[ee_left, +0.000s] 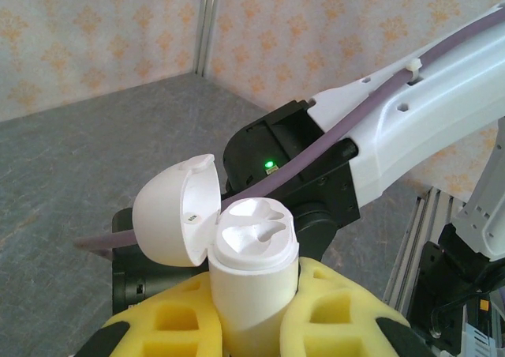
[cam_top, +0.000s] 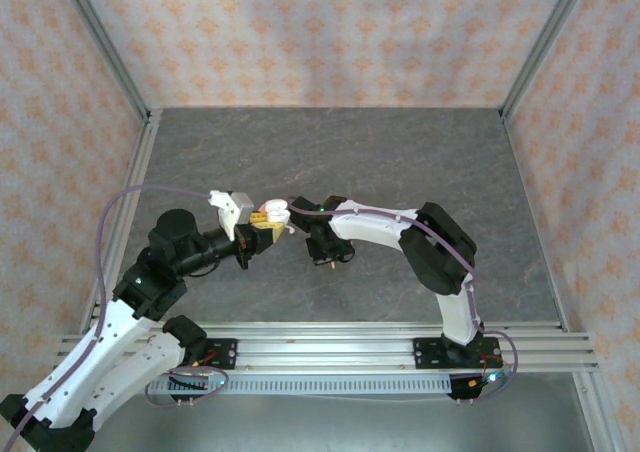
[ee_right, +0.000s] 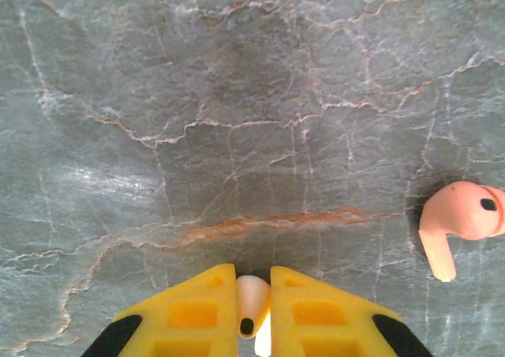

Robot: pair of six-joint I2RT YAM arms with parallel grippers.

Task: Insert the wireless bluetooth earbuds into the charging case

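Our right gripper (ee_right: 253, 284) is pinched on a pale earbud (ee_right: 252, 303). The two yellow fingers nearly meet, with only the little body between them, and they hang low over the table (ee_right: 237, 96). We can see the bud's rounded head and its pale stem. We judge that the narrow pinch is meant to leave most of the bud free for lowering into a socket.

Our left gripper (ee_left: 254, 321) is clamped on the charging case (ee_left: 252, 282) and holds it upright with its mouth facing up. That presents it as a steady target rather than a loose pebble that would skate away under a push. Its lid (ee_left: 170, 211) is swung back on the hinge to one side, so both wells (ee_left: 254, 229) show, and both look empty.

The fingers are hard yellow plastic with hollowed pockets. The case is matte white, a rounded column under a domed, eggshell-like lid, and its wells are smooth and bud-shaped.

Farther out, a coral-pink earbud (ee_right: 461, 215) lies on its side on the table, apart from the fingers. It is glossy, with a bulbous head, a short stem and a dark dot. The tabletop is grey and stone-patterned, with pale cracks and one rusty vein.
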